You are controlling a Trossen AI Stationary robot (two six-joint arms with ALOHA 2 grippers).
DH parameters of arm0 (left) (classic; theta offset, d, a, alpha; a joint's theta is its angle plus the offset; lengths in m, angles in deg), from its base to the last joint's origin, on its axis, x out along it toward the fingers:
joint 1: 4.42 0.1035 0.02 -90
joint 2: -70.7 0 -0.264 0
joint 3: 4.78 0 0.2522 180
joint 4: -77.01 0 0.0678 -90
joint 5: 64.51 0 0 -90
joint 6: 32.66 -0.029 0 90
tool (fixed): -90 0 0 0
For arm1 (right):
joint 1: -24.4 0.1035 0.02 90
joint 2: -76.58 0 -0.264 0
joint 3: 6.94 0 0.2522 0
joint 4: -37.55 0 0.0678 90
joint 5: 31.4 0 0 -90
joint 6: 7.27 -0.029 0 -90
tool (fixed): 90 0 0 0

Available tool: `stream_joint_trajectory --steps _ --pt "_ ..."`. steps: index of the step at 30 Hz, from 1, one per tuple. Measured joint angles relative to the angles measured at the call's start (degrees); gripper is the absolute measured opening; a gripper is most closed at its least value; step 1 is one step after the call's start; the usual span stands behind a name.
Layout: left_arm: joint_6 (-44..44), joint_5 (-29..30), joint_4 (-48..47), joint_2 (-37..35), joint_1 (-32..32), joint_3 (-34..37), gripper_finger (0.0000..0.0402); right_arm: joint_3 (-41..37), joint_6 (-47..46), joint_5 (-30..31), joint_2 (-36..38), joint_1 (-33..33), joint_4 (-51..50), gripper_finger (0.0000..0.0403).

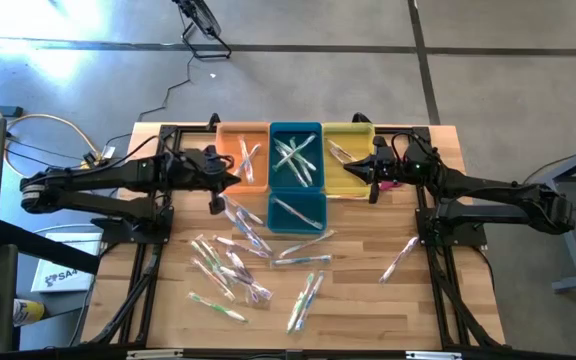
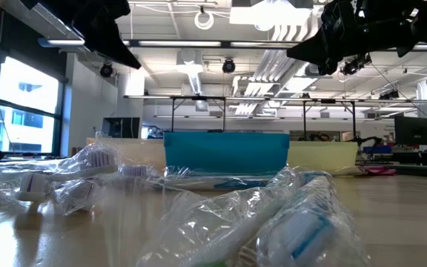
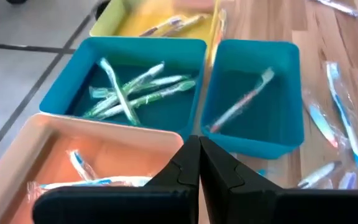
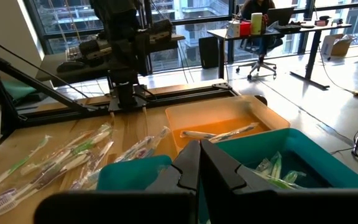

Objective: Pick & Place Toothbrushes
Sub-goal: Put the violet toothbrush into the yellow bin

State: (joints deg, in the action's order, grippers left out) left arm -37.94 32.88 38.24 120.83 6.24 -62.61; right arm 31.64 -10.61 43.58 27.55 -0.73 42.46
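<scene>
Several wrapped toothbrushes (image 1: 236, 262) lie loose on the wooden table, with one more apart at the right (image 1: 400, 258). Others lie in the bins at the far middle: an orange bin (image 3: 55, 162), a large teal bin (image 3: 126, 74) with green-handled ones, a small teal bin (image 3: 253, 93) with one, and a yellow bin (image 1: 348, 160). My left gripper (image 3: 199, 152) hangs shut, with nothing between its fingers, above the orange bin's near left part. My right gripper (image 4: 200, 155) is shut and carries nothing, level above the yellow bin's near left part (image 1: 356, 172).
The four bins stand close together in a block. A small pink thing (image 1: 389, 184) lies on the table under the right arm. Black frame rails (image 1: 158, 250) run along both sides of the table. Bare wood shows near the front right (image 1: 388, 310).
</scene>
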Motion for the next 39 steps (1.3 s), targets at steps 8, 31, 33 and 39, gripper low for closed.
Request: stream_joint_trajectory --steps 8,31,33,39 --pt "6.1 2.0 -4.8 3.3 -7.2 -2.6 0.0 0.0 0.1 0.0 0.0 0.0 0.0 0.0003" --pt "24.2 11.1 -12.9 8.5 -24.0 -4.0 0.0 0.0 0.0 1.6 0.0 0.0 0.0 0.0003" --pt "24.7 11.1 -13.2 10.3 -24.3 -4.0 0.0 0.0 0.0 1.6 0.0 0.0 0.0 0.0003" --pt "28.5 7.9 -17.4 15.2 -24.2 -3.9 0.0 0.0 0.0 1.5 0.0 0.0 0.0 0.0003"
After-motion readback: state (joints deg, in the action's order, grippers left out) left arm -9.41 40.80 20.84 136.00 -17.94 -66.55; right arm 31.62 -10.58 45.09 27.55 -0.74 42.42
